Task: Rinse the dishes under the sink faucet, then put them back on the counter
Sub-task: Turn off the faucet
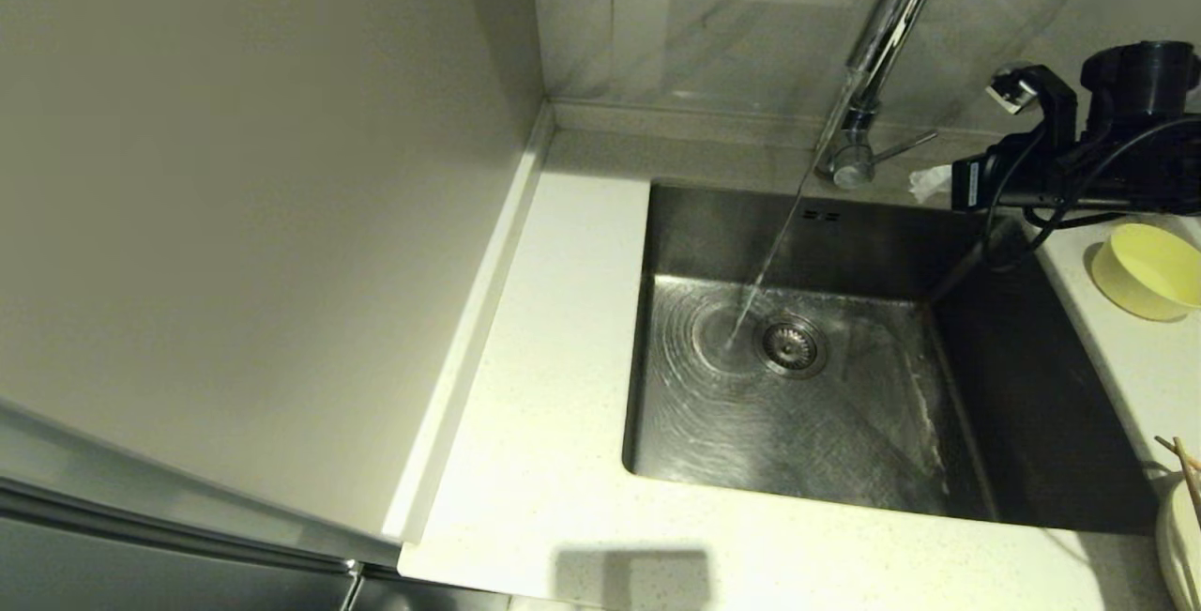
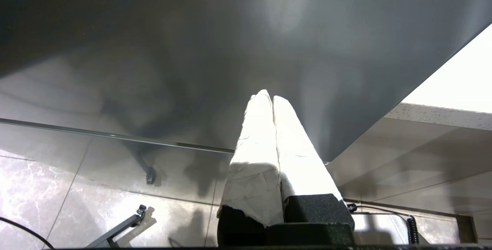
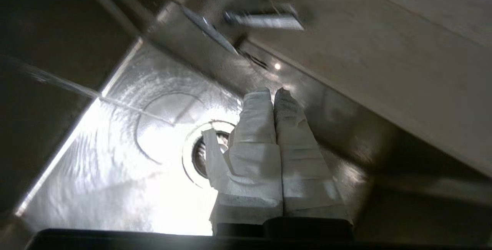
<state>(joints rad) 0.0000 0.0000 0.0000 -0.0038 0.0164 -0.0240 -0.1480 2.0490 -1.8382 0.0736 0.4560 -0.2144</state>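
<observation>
**Occlusions, Cropped Items and Unresolved Detail**

Head view: the faucet point(image 1: 877, 48) spout runs out of the top edge; its outlet is visible. The plate point(image 1: 1180, 541) is cut by the right edge, showing only a sliver of rim. The chopsticks point(image 1: 1184, 465) are cropped there too; only short end sections show. The bowl point(image 1: 1149, 268) is slightly clipped at the right edge. The right arm hides part of the surface point(image 1: 554, 461) behind the sink. A small white item point(image 1: 929, 181) beside the faucet base cannot be identified.

Right wrist view: the faucet lever point(image 3: 265, 19) is blurred. The right gripper point(image 3: 273, 92) partly hides the drain strainer point(image 3: 198, 154).
</observation>
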